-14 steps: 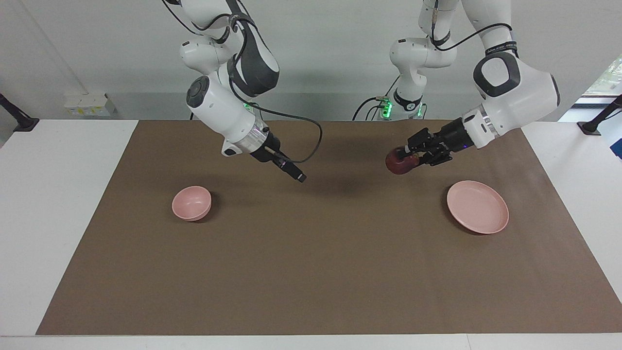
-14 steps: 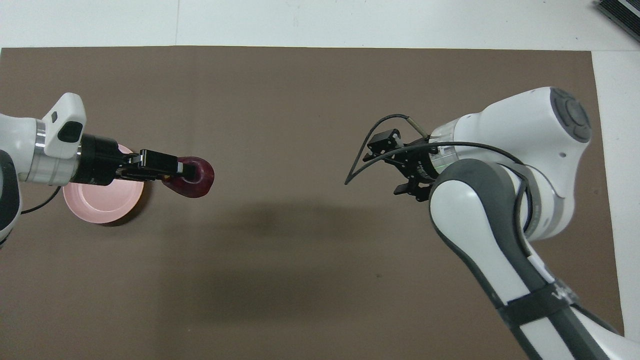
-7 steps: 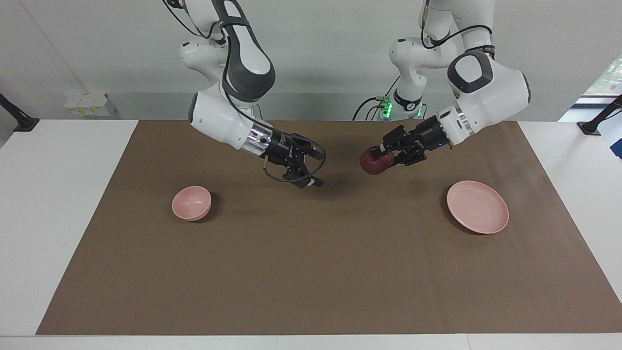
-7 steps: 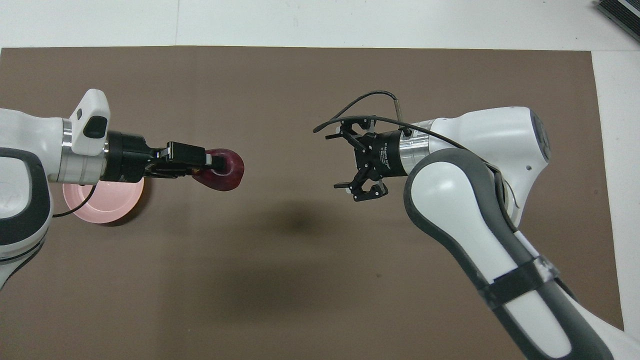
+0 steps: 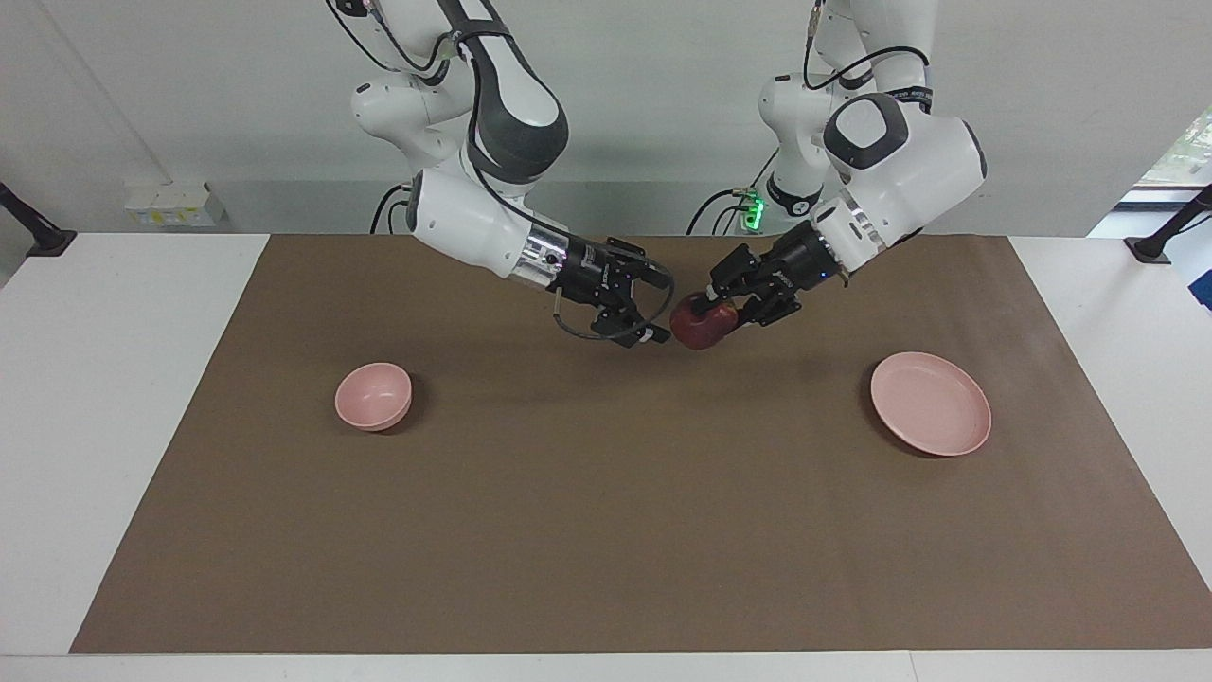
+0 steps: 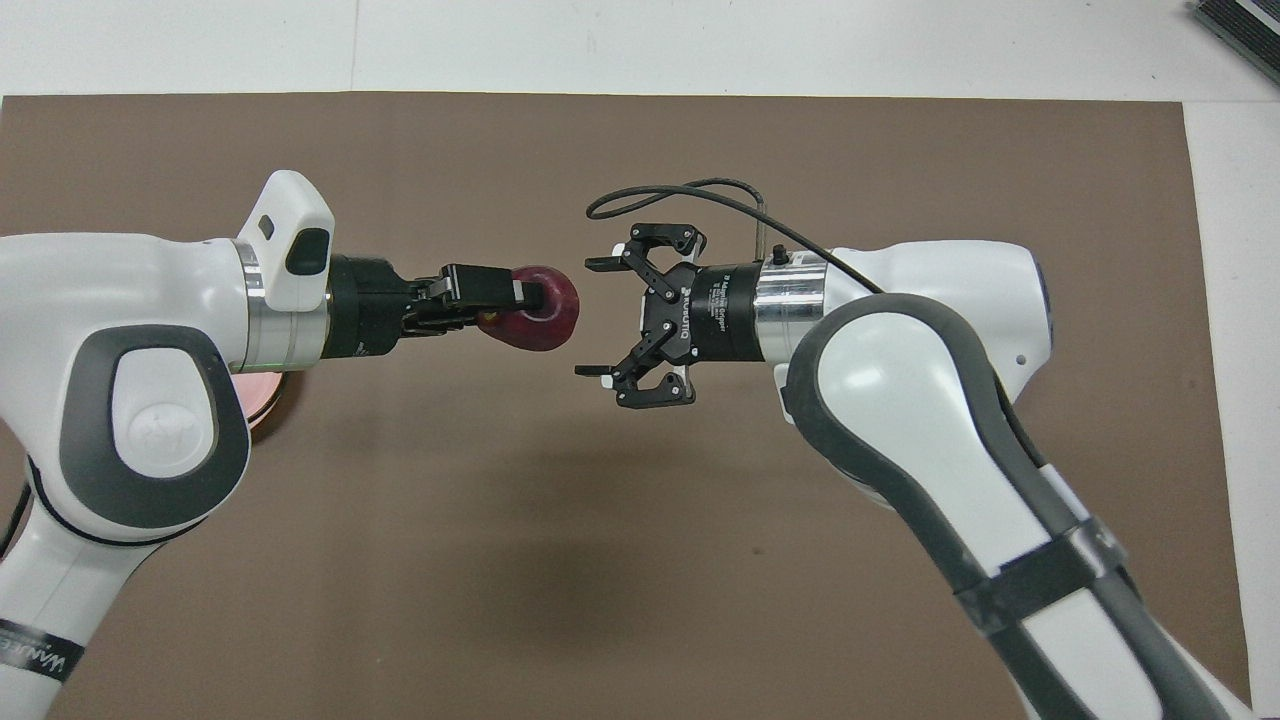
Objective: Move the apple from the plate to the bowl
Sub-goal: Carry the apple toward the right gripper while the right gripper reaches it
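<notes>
The dark red apple point(image 5: 703, 324) point(image 6: 540, 312) hangs in the air over the middle of the brown mat, with my left gripper point(image 5: 712, 306) point(image 6: 522, 298) shut on it. My right gripper point(image 5: 659, 311) point(image 6: 588, 318) is open and faces the apple, its fingertips a short gap from the fruit. The pale pink plate point(image 5: 931, 403) lies bare toward the left arm's end of the table. In the overhead view only a sliver of the plate point(image 6: 266, 400) shows under the left arm. The small pink bowl point(image 5: 374, 396) sits toward the right arm's end, hidden in the overhead view.
The brown mat point(image 5: 606, 530) covers most of the white table point(image 5: 114, 398). A black cable point(image 6: 680, 192) loops out from the right gripper's wrist. A dark object point(image 6: 1240, 28) lies at the table's corner farthest from the robots, at the right arm's end.
The left gripper has carried the apple away from the plate toward the table's middle. The right arm has swung in and turned its open gripper to face the apple.
</notes>
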{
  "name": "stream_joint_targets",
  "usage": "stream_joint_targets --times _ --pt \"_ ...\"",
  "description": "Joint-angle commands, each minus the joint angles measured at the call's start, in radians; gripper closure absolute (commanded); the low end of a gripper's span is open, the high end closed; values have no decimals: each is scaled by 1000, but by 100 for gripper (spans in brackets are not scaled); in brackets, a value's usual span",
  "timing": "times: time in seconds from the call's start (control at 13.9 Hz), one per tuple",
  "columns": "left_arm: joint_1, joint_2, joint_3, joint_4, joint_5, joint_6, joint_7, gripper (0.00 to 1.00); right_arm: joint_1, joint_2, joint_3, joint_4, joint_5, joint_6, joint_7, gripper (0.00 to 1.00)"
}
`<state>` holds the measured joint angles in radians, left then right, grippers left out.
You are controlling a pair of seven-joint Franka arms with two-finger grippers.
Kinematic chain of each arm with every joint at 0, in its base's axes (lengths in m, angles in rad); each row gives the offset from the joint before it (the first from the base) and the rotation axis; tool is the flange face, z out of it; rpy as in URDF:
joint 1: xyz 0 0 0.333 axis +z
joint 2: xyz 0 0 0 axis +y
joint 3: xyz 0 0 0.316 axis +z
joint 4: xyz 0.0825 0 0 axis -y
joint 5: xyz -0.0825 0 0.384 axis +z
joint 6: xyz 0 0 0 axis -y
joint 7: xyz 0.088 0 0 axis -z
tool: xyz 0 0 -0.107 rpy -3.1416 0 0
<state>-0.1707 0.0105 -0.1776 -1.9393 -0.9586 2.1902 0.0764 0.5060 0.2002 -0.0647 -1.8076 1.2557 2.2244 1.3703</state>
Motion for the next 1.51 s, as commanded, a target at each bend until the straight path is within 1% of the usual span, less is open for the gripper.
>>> stream_joint_targets --times 0.0,0.14,0.22,0.29,0.36,0.43,0.72,0.93,1.0,1.08,1.15,1.22,1.29,1.43 --pt "-42 0 1 10 -2 19 -43 100 12 -15 0 -18 28 58 9 0" --pt "-61 0 0 11 -2 17 -64 100 49 -5 0 -16 28 98 9 0" --pt "-61 0 -12 11 -3 17 -78 100 36 -5 0 -15 27 78 0 0" --pt "-61 0 -23 13 -3 17 -101 100 32 -4 0 -7 27 70 -10 14" --pt "-61 0 -25 13 -5 17 -102 100 34 -1 0 -4 27 72 -16 61" --pt "-61 0 -25 13 -6 17 -102 100 32 -1 0 -3 27 69 -17 100" --pt "-59 0 -25 13 -6 10 -102 100 13 -1 0 0 22 32 -57 100" --pt "-55 0 -25 14 -6 5 -102 100 -17 -4 -1 5 4 -20 -62 100" --pt "-55 0 -25 16 -6 5 -102 92 -24 -5 -3 5 2 -35 -69 100" --pt "-53 2 -25 19 -5 6 -102 63 -27 -7 -3 4 1 -43 -83 100" --pt "-53 2 -25 19 -6 9 -102 32 -27 -11 -4 1 -16 -46 -99 100" --pt "-53 2 -25 19 -6 14 -104 12 -32 -12 -6 -1 -41 -61 -106 100" --pt "-53 2 -25 19 -6 16 -104 2 -43 -12 -6 -3 -62 -75 -112 100" --pt "-52 0 -23 19 -5 11 -106 1 -64 -13 -6 -7 -114 -127 -138 100"
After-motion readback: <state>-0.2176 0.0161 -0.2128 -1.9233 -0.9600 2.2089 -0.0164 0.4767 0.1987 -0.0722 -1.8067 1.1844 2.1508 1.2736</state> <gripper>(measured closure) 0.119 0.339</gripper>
